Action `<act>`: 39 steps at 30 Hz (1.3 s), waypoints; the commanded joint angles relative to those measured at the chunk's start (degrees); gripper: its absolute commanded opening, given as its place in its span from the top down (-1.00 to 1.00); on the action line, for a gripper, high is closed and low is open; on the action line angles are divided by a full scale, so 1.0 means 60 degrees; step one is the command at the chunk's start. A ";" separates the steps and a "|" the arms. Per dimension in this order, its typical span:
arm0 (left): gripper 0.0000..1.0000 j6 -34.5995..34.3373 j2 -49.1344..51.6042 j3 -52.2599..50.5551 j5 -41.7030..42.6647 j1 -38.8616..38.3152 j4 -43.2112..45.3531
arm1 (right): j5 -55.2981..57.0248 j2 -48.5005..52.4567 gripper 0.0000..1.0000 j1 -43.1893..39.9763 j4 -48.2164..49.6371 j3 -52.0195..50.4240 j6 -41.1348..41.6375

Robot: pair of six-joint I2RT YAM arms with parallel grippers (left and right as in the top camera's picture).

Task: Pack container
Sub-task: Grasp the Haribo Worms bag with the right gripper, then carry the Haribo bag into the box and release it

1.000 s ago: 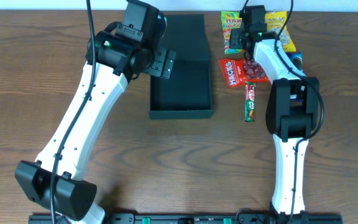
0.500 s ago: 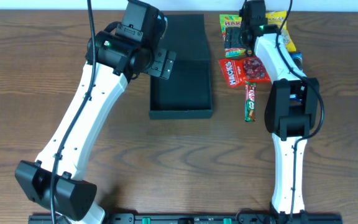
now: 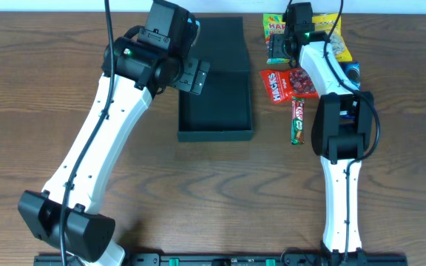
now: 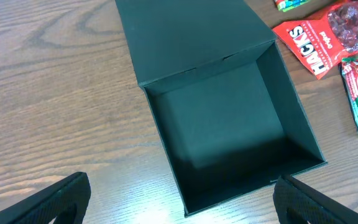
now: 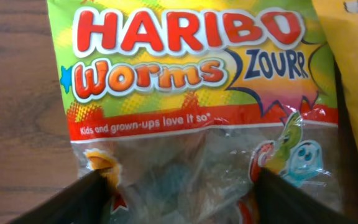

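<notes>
**Desk:** What's on your screens, biggest first?

**Me:** The table (image 3: 198, 185), brown wood with streaky grain. At its far middle sits the container (image 3: 217, 103), a matte black cardboard box, shallow and square-cornered. It is open, with its flap lid (image 3: 220, 41) laid flat on the far side. Inside I see only bare black floor.

**Desk:** Your tools?

**Me:** My left gripper (image 4: 180, 180) hangs over the box's left wall, jaws spread wide and grasping nothing. My right gripper (image 5: 179, 180) is at the far right, low over a glossy Haribo Worms packet (image 5: 191, 74) of crinkly plastic with a clear window. Its fingers stand apart above the packet, released.

**Desk:** Anything crowding it?

**Me:** A yellow packet (image 5: 353, 93) lies just beside its right edge. Nearer lies a flat, shiny red Hacks packet (image 3: 279, 83), then a slim red-and-green chocolate bar (image 3: 298, 120). Both are right of the box and apart from it. From overhead, my right arm covers part of the Hacks packet.
</notes>
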 commanded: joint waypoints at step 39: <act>-0.90 0.1322 -0.1494 0.0022 0.0321 0.1960 -0.0841 | -0.0674 -0.6918 0.97 -0.0149 -0.7541 0.0302 0.0729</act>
